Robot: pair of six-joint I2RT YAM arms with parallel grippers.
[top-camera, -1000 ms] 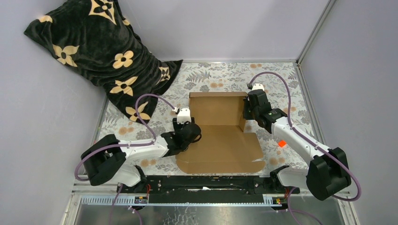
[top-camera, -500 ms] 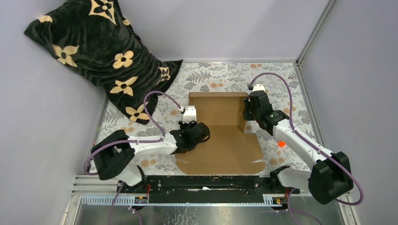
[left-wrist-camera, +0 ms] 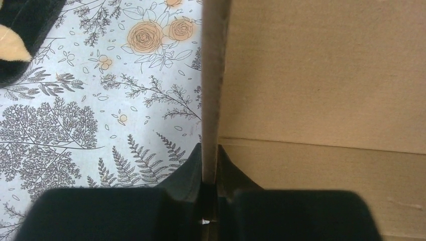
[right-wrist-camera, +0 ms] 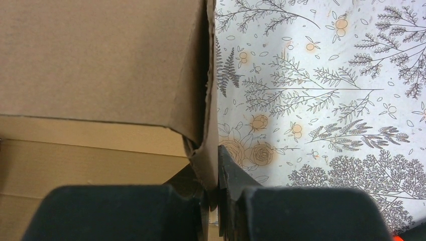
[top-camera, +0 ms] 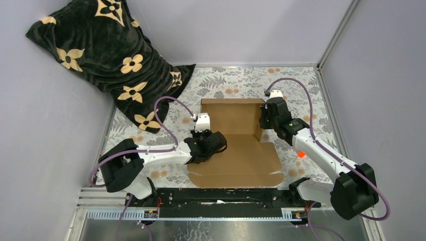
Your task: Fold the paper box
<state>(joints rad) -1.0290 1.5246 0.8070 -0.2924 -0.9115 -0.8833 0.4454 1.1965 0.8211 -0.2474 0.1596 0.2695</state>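
Change: left end effector [left-wrist-camera: 210, 153] newly clamped on paper box [top-camera: 241, 155] left flap; right end effector [right-wrist-camera: 215, 160] clamped on right flap. Side folding can start.

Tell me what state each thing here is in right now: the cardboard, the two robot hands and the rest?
paper box, partly folded: far panel raised, near part flat on the table.
left hand, shut on the box's left side wall.
right hand, shut on the box's right side flap.
orange marker, lying loose on the table, untouched.
black flowered cloth, heaped in the far left corner.
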